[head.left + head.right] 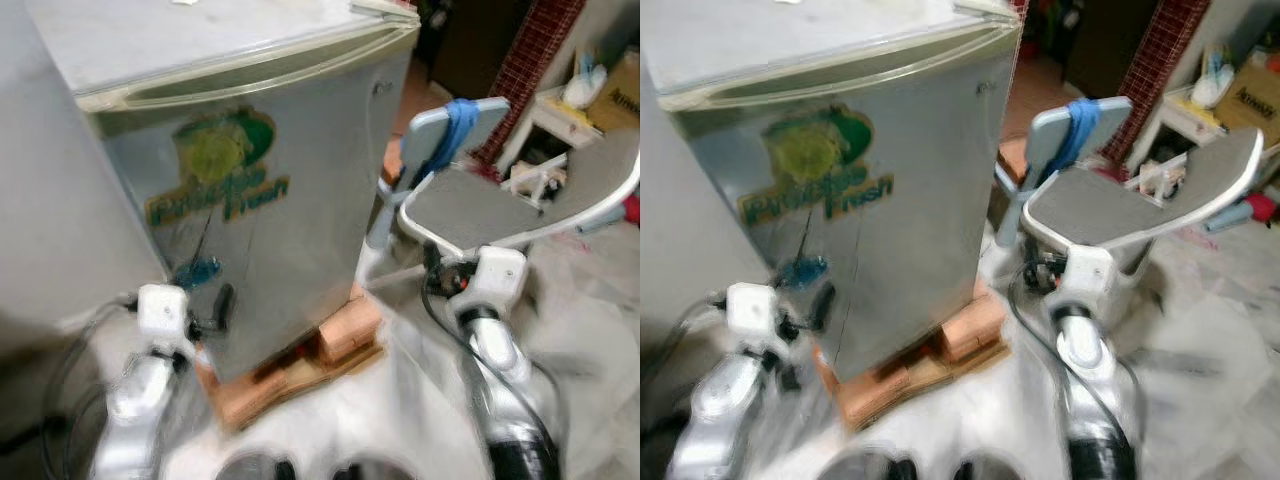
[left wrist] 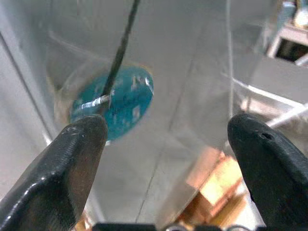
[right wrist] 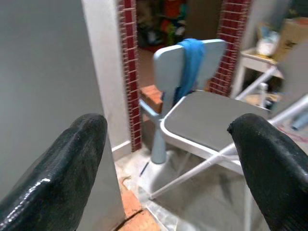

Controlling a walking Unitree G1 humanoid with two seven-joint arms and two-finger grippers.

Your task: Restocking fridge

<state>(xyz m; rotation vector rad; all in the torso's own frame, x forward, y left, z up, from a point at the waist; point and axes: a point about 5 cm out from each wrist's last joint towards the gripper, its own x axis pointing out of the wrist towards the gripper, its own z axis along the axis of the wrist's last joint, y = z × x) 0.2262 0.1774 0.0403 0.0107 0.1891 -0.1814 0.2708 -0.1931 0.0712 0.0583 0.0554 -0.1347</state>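
Note:
A small silver fridge point(image 1: 290, 180) stands with its door closed, raised on bricks point(image 1: 345, 330). The door carries a green sticker point(image 1: 222, 165) and a round blue sticker point(image 2: 115, 103) low down. My left gripper point(image 2: 163, 139) is open and empty, held close in front of the lower door near the blue sticker point(image 1: 197, 270). My right gripper point(image 3: 166, 139) is also open and empty. It is to the right of the fridge, pointing past the fridge's side toward a chair point(image 3: 202, 110).
The grey-seated white chair in front of a pale-blue chair with a blue cloth point(image 1: 455, 125) over its back stands close to the fridge's right. A small white table point(image 1: 560, 115) with clutter is behind it. A grey wall point(image 1: 50, 200) borders the fridge's left. Pale tile point(image 1: 580, 330) covers the floor.

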